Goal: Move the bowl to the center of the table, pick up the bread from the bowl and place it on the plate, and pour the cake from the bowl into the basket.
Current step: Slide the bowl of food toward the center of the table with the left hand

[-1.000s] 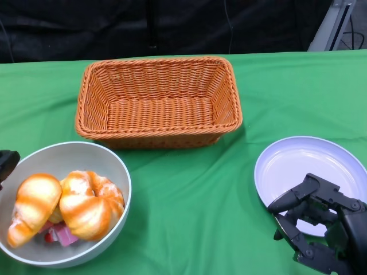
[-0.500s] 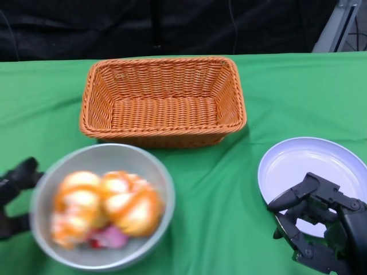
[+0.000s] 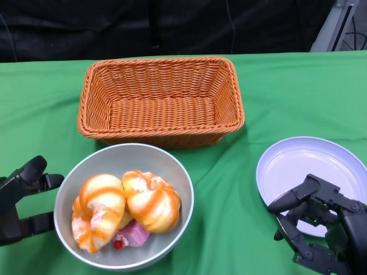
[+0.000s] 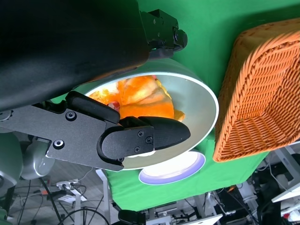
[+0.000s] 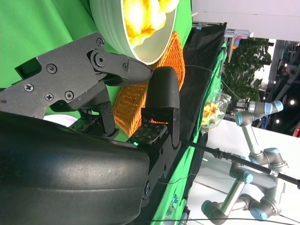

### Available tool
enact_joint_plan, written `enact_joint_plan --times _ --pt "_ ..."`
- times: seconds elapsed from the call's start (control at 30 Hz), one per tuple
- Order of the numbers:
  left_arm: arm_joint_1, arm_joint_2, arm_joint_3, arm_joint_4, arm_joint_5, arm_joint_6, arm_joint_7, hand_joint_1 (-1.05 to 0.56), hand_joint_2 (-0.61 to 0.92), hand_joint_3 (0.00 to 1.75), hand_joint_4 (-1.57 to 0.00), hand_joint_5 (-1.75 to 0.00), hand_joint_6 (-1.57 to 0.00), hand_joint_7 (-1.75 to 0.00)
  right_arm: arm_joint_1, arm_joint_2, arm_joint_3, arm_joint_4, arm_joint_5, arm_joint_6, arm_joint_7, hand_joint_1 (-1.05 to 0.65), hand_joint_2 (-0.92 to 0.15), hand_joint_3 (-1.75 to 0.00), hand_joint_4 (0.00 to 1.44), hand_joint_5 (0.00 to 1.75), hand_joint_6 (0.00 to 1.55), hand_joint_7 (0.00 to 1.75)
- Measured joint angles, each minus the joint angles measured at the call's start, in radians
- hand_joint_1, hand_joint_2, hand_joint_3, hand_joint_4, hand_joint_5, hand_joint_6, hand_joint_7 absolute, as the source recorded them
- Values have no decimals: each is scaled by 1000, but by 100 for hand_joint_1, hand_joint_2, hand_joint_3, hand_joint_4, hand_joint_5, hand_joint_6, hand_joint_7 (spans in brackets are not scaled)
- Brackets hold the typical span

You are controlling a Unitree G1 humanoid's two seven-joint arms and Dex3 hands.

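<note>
My left hand [image 3: 23, 200] sits at the near left of the tabletop [image 3: 298, 97], just beside the bowl [image 3: 172, 172], fingers spread and grasping nothing; from the head view I cannot tell whether a fingertip touches the rim. In my left wrist view the fingers [image 4: 140, 138] reach across in front of the bowl's rim. My right hand [image 3: 321, 223] rests at the near right, its fingers closed, lying over the near edge of the plate [image 3: 304, 157].

The bowl is grey and stands on the green cloth, near the middle and toward me, just in front of the basket [image 3: 160, 100]. Inside it lie two pieces of bread [image 3: 152, 200], golden and twisted, side by side and touching. Under them, toward the near side, a pink piece of cake [image 3: 135, 234] shows with a spot of red beside it.

The basket is woven, orange and rectangular, at the far middle of the tabletop. The plate is pale and round, well apart from the bowl on my right.
</note>
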Motion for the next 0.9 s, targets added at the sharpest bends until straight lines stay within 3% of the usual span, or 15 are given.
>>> enact_joint_plan --times 0.33,0.9 --pt "21 -42 49 -92 -63 73 18 -66 92 61 0 0 0 0 0 0 0 -1 0 0 0 -25 -67 -73 77 148 71 116" --pt "54 -46 3 -129 -104 75 16 -65 92 60 0 0 0 0 -8 0 0 7 1 -8 3 -24 -67 -73 78 148 71 116"
